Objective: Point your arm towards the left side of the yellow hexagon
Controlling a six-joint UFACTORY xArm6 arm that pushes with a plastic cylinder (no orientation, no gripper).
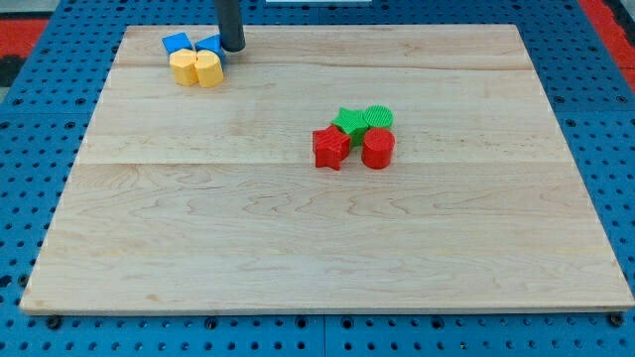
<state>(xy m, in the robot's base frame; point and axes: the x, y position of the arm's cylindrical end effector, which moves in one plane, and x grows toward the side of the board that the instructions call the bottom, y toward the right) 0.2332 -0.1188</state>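
Note:
Two yellow blocks lie side by side near the board's top left. The left one looks like the yellow hexagon; the right one has a notched top, perhaps a heart. Two blue blocks sit just behind them, one at the left and one at the right. My tip stands at the top of the board, right beside the right blue block and to the upper right of the yellow blocks, on the far side from the hexagon's left.
Near the board's middle right lies a cluster: a red star-like block, a red cylinder, a green star-like block and a green cylinder. The wooden board rests on a blue pegboard.

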